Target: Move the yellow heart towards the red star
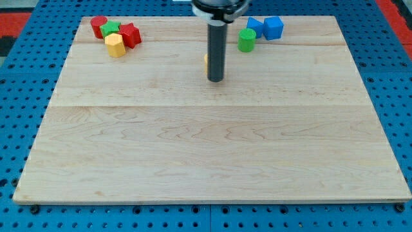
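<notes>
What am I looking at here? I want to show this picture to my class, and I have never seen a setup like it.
This is one camera picture of a wooden board lying on a blue pegboard surface. The dark upright rod belongs to a robot arm. It has no hand and holds nothing; its lower end, my tip, only slides along the board and pushes blocks.

At the view's top left sits a cluster: a red block, a green block, a red star and a yellow block. At the top right are a green cylinder and two blue blocks. A sliver of something yellow peeks out just left of the rod, mostly hidden behind it.
</notes>
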